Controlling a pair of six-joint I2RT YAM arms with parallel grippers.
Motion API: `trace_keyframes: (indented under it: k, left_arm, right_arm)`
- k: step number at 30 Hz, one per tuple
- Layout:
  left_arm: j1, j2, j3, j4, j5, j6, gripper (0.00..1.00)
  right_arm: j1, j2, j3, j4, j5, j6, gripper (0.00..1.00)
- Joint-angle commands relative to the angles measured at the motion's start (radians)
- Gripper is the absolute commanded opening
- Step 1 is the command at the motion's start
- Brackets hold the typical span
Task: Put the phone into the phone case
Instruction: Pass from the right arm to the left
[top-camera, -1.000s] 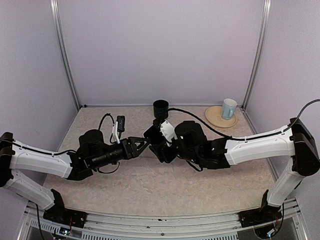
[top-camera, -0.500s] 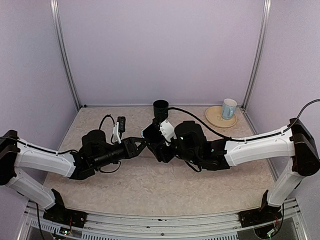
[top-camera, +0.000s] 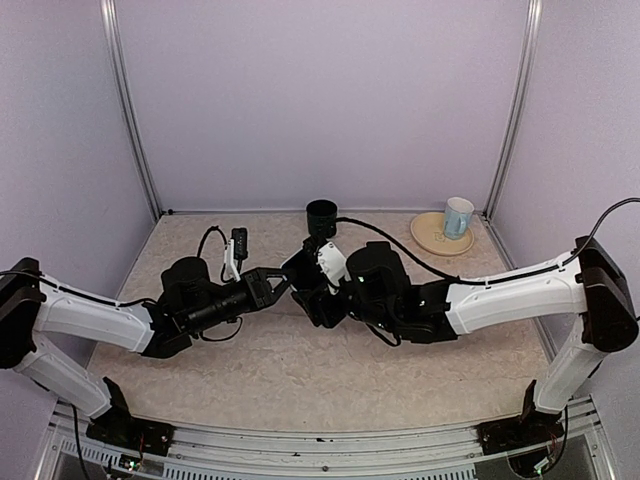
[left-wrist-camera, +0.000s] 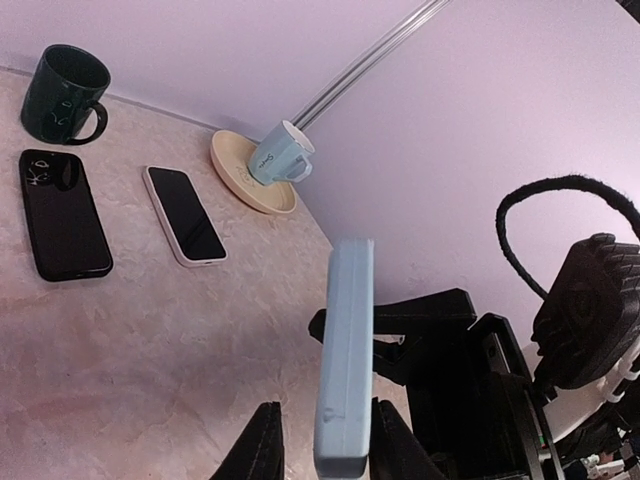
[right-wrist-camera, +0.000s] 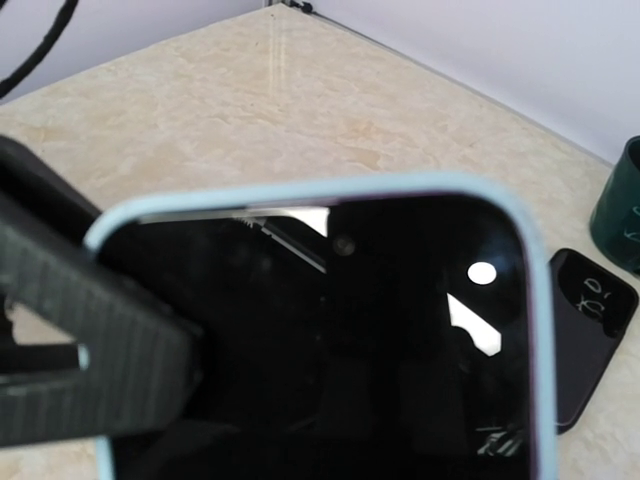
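The phone, black screen up, sits inside a light-blue phone case and is held in the air over the middle of the table. My right gripper is shut on it from the right; in the right wrist view the phone hides that gripper's fingers. The left gripper straddles the case's thin edge. Its right finger touches the case, and a gap remains at its left finger, so it stands open. In the top view both grippers meet at the centre.
A black phone and a white-rimmed phone lie flat on the table. A dark mug stands at the back. A light-blue mug sits on a beige plate at the back right corner.
The left gripper has stayed at the cased phone and its fingers have narrowed around the edge. The right gripper has kept its hold and shifted slightly left.
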Motion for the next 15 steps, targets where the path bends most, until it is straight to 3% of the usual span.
trace_keyframes:
  k: [1, 5, 10, 15]
  left_arm:
    - [0.006, 0.021, 0.007, 0.043, 0.021, -0.007, 0.28]
    - [0.006, 0.03, 0.01, 0.047, 0.023, -0.009, 0.21]
    - [0.006, 0.036, 0.012, 0.048, 0.021, -0.016, 0.01]
    - [0.007, 0.032, 0.019, 0.034, 0.017, -0.018, 0.0]
  right_arm:
    - [0.014, 0.007, 0.003, 0.078, 0.002, 0.014, 0.53]
    - [0.018, 0.015, 0.009, 0.078, 0.0, 0.018, 0.53]
    - [0.021, 0.027, 0.018, 0.075, -0.002, 0.017, 0.55]
    - [0.021, 0.025, 0.01, 0.08, -0.005, 0.014, 0.67]
